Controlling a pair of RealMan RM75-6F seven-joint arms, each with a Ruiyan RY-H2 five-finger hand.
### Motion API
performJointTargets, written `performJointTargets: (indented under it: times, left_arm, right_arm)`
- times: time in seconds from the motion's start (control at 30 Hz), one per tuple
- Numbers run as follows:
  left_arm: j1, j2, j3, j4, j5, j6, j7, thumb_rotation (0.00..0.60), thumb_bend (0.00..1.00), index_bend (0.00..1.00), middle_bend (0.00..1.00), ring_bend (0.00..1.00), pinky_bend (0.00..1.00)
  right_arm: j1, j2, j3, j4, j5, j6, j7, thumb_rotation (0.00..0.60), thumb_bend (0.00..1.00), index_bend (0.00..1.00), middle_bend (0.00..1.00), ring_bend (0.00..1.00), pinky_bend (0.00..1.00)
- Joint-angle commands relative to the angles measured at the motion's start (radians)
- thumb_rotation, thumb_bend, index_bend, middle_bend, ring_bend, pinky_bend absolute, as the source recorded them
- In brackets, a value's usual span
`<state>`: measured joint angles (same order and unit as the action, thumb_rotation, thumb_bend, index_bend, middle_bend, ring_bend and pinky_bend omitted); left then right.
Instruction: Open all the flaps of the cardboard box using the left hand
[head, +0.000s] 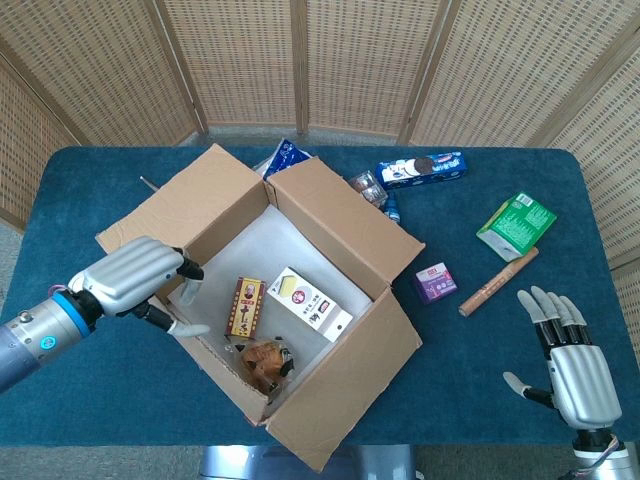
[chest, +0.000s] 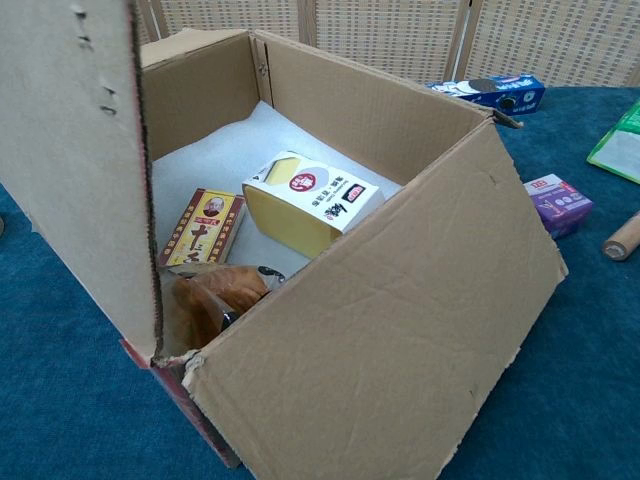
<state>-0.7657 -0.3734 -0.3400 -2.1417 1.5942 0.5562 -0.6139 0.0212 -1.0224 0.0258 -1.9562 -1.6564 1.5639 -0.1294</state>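
Cardboard box (head: 330, 225) holds a packet (chest: 203, 226) marked "十", perhaps; left hand (head: 135, 280) fingers (head: 186, 328) push its flap (chest: 75, 150) open.

1. The place looks like a staged robot test area in a lab or demo room, not a lived-in home.
2. Woven rattan screen panels (head: 300, 60) in wooden frames close off the space behind the table.
3. The table (head: 480, 380) wears a plain dark blue cloth.
4. Assorted packaged goods lie scattered, among them a cookie pack (head: 422, 168) and a green pouch (head: 516, 225).
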Motion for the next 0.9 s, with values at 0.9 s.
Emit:
performJointTargets:
  times: [0.9]
  left_arm:
    - [0.138, 0.087, 0.194, 0.092, 0.36, 0.187, -0.167, 0.284, 0.0, 0.66, 0.61, 0.47, 0.64]
  right_arm:
    - [-0.005, 0.004, -0.002, -0.008, -0.008, 0.005, 0.001, 0.6, 0.0, 0.0, 0.0, 0.0, 0.0]
